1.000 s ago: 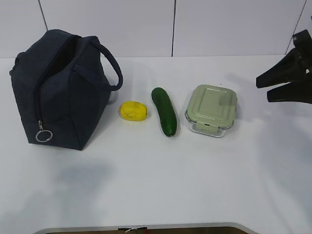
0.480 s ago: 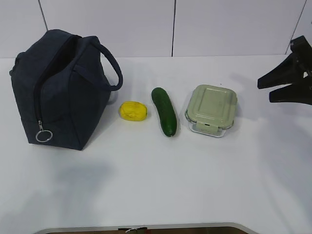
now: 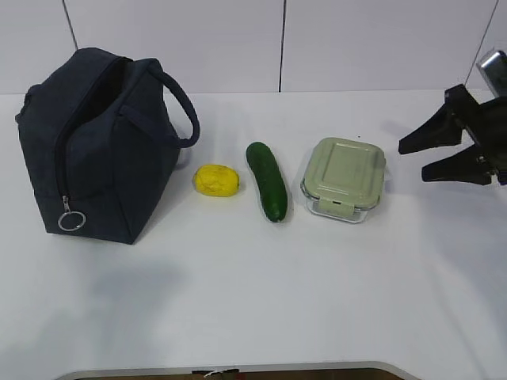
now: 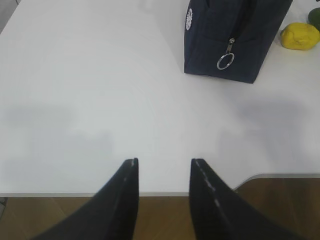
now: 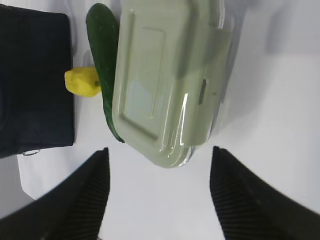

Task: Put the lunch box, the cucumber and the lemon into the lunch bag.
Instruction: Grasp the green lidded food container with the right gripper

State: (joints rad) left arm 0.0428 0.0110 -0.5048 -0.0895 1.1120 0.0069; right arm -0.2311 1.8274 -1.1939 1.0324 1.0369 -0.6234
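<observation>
The navy lunch bag (image 3: 99,146) stands at the left with its top unzipped. Right of it lie the yellow lemon (image 3: 215,180), the dark green cucumber (image 3: 267,180) and the lunch box (image 3: 344,178) with its sage-green lid. My right gripper (image 3: 412,161) hovers open just right of the lunch box, fingers pointing at it, nothing between them. In the right wrist view the lunch box (image 5: 170,75) lies just ahead of the open gripper (image 5: 159,152), with the cucumber (image 5: 104,60) and lemon (image 5: 82,82) beyond. My left gripper (image 4: 162,162) hangs open and empty over the table's front edge, far from the bag (image 4: 235,35).
The white table (image 3: 261,301) carries only these things. Its front edge (image 4: 150,194) shows in the left wrist view, with a brown floor below. A pale panelled wall stands behind the table.
My right gripper has moved left toward the lunch box and its jaws have spread wider. The objects and the left gripper have not moved.
</observation>
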